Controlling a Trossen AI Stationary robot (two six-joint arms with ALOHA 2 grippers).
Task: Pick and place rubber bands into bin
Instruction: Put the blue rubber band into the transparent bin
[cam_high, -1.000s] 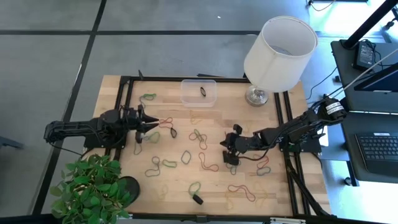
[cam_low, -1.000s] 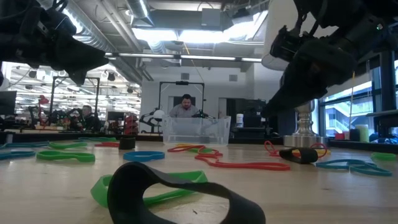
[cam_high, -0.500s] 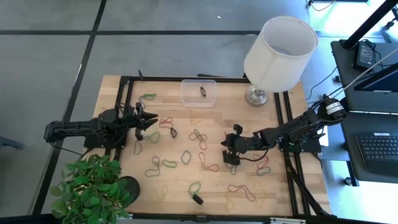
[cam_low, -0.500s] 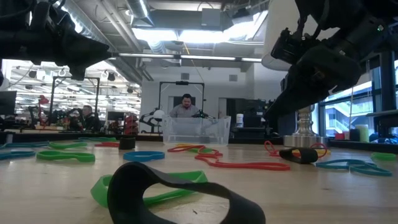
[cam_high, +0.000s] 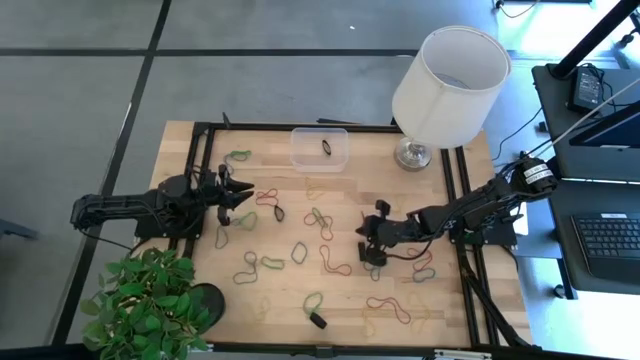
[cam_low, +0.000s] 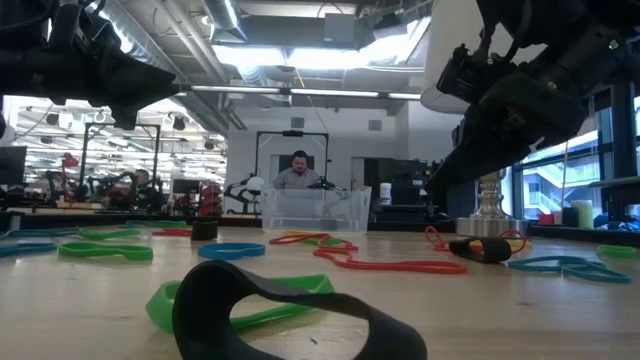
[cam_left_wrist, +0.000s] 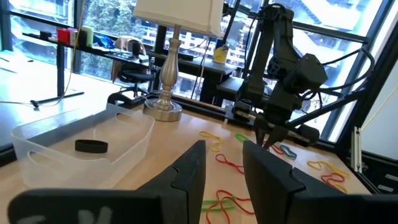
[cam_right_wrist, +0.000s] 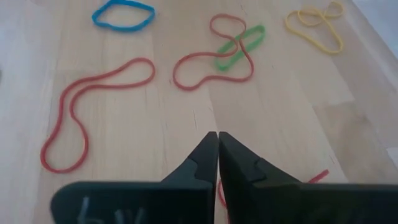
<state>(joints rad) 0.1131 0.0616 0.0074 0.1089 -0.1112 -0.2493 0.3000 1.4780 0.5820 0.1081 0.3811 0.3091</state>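
Note:
Rubber bands in red, green, yellow and black lie scattered flat over the wooden table (cam_high: 300, 215). The clear bin (cam_high: 320, 148) stands near the far edge with one black band (cam_left_wrist: 91, 146) inside. My left gripper (cam_high: 243, 195) hovers open above the bands on the left side, its fingers (cam_left_wrist: 224, 149) pointing toward the right arm, with nothing between them. My right gripper (cam_high: 368, 250) is shut and low over the table's middle right. Its tips (cam_right_wrist: 217, 134) point at bare wood, short of a red band (cam_right_wrist: 93, 106) and a crossed red and green pair (cam_right_wrist: 227, 56).
A white lampshade (cam_high: 450, 75) on a metal base (cam_high: 412, 152) stands at the far right corner beside the bin. A potted plant (cam_high: 150, 300) overhangs the near left corner. A black rubber band lies near the near edge. A black band (cam_low: 290, 310) lies close to the low camera.
My left gripper has risen a little and shifted slightly toward the far edge. The bands and the bin have stayed where they were.

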